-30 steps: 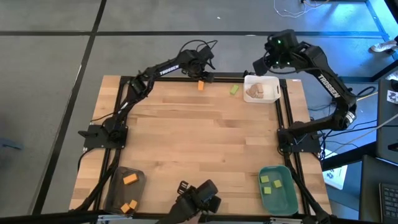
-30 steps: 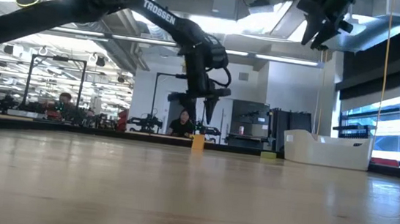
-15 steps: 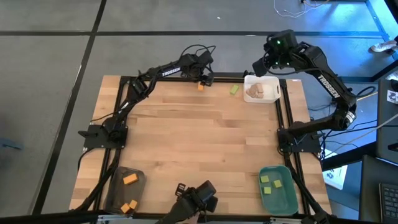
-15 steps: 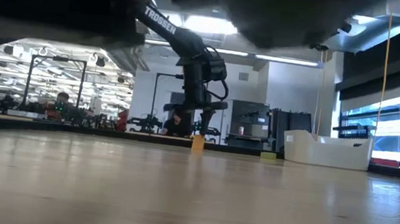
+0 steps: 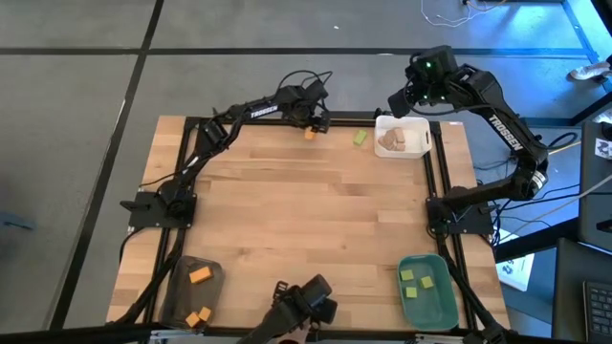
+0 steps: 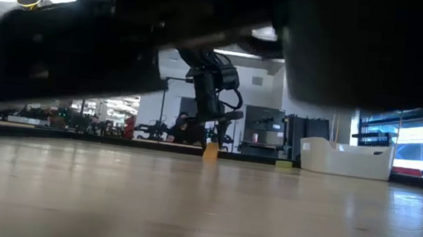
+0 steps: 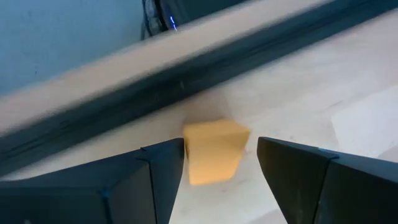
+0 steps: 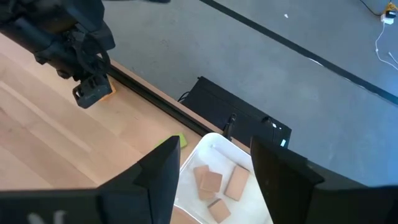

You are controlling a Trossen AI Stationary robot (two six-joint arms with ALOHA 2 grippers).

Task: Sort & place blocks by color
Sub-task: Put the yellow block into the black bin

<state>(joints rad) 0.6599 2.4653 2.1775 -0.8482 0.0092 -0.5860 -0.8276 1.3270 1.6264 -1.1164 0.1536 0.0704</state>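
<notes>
Straddling orange block (image 7: 213, 151), open left hand (image 7: 221, 163), arm marked TROSSEN; right hand (image 8: 213, 163) open above white tray (image 5: 421, 130)

Light wooden table (image 5: 306, 220) with black frame rails along the far edge and both sides. Directly on it: orange block (image 5: 309, 133) and light green block (image 5: 360, 138) near the far edge, white tray (image 5: 424, 136) with tan blocks (image 5: 392, 142) at far right corner, green tray (image 5: 442, 302) with light green blocks (image 5: 414, 282) at near right, grey tray (image 5: 182, 291) with orange blocks (image 5: 199, 276) at near left. Two black arm bases (image 5: 158, 205) bolted at left and right edges, black movable arm parts at the near edge, centre.
</notes>
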